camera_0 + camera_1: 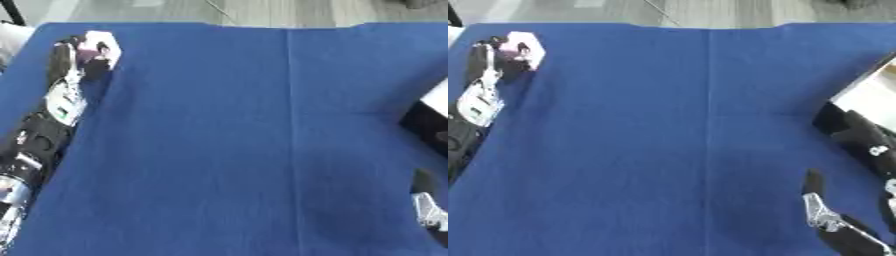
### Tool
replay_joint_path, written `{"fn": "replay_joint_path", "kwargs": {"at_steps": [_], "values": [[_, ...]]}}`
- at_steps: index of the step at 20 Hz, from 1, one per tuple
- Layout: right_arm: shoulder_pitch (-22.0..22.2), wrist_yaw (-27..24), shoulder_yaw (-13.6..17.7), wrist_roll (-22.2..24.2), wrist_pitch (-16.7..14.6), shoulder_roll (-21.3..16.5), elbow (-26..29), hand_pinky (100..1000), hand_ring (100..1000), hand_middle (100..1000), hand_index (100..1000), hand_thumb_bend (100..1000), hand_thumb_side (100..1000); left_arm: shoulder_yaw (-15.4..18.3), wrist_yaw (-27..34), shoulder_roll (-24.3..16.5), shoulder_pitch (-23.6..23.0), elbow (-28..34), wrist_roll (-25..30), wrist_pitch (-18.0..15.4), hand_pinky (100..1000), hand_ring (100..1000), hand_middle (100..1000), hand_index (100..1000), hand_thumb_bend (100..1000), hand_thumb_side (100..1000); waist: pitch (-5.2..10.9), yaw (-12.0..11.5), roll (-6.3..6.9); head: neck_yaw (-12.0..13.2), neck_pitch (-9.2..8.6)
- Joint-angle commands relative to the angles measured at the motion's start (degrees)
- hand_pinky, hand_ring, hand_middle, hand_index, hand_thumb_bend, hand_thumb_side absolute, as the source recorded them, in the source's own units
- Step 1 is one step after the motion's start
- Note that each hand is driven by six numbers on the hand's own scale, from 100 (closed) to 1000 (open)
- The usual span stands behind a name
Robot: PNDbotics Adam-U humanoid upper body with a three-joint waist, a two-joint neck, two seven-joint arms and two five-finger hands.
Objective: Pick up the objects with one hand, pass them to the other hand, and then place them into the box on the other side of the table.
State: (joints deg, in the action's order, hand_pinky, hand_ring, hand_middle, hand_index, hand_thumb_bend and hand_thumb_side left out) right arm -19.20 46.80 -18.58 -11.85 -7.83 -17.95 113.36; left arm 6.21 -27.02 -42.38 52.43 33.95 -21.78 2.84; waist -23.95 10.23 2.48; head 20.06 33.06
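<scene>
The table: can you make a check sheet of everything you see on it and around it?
Surface: blue cloth with a straight crease down the middle, covering the table.
Job's things: small white and pink object at the far left corner; box at the right edge, partly out of view.
Clutter: nothing seen.
Hands: left hand reaches to the far left, fingers curled on the object; right hand rests at the lower right, fingers up and relaxed.
Cables: a thin one on the floor beyond the far edge.
Surroundings: pale floor beyond the far edge.
</scene>
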Motion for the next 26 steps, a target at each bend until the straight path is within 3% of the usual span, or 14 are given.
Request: {"fn": "replay_joint_path", "kwargs": {"at_steps": [1, 4, 5, 10, 15, 19, 20, 26], "values": [[-0.53, 0.06, 0.41, 0.09, -0.09, -0.67, 1.23, 826, 860, 683, 972, 100, 413, -0.9, 0.92, -0.71, -0.09, -0.35, 0.61, -0.36, 627, 490, 462, 561, 100, 335, 1.24, 0.06, -0.1, 0.06, -0.64], [-0.53, 0.08, 0.41, 0.09, -0.09, -0.66, 1.23, 826, 860, 683, 972, 100, 413, -0.98, 1.13, -0.74, -0.11, -0.35, 0.62, -0.42, 627, 490, 462, 561, 100, 335, 1.24, 0.06, -0.09, 0.07, -0.63], [-0.54, 0.14, 0.43, 0.12, -0.08, -0.62, 1.23, 827, 859, 684, 970, 100, 415, -0.98, 1.32, -0.57, -0.01, -0.11, 0.65, -0.58, 592, 419, 370, 473, 100, 262, 1.49, -0.09, -0.01, 0.29, -0.31], [-0.14, 0.92, 0.5, 0.51, 0.05, -0.35, 1.23, 827, 858, 686, 970, 100, 416, -0.17, 4.71, 0.09, -1.36, 3.6, 1.67, -3.21, 568, 383, 327, 431, 100, 277, 3.14, -0.78, 0.35, 0.79, 1.62], [-0.17, 1.26, 0.48, 0.55, 0.03, -0.26, 1.23, 828, 857, 689, 969, 100, 419, -0.78, 8.0, -0.3, -1.91, 5.12, 2.2, -3.62, 561, 377, 318, 422, 100, 292, 3.47, -0.93, 0.51, 0.93, 2.02], [0.26, 2.29, 0.55, 1.21, 0.14, -0.02, 1.23, 829, 856, 692, 968, 100, 421, -2.0, 10.69, -0.04, -3.38, 9.28, 4.35, -6.03, 557, 376, 316, 419, 100, 302, 6.15, -2.48, 0.88, 1.18, 4.57], [0.36, 2.49, 0.56, 1.33, 0.16, 0.04, 1.23, 829, 856, 694, 967, 100, 449, -2.18, 11.38, -0.06, -4.01, 10.6, 5.01, -6.64, 556, 375, 315, 419, 100, 306, 6.62, -2.71, 0.94, 1.12, 5.0], [0.69, 3.43, 0.52, 2.03, 0.31, 0.25, 1.23, 830, 855, 698, 966, 100, 423, -3.51, 14.73, -0.26, -7.12, 18.68, 8.96, -8.59, 566, 391, 333, 436, 100, 317, 8.84, -4.3, 1.06, 0.49, 6.72]]}}
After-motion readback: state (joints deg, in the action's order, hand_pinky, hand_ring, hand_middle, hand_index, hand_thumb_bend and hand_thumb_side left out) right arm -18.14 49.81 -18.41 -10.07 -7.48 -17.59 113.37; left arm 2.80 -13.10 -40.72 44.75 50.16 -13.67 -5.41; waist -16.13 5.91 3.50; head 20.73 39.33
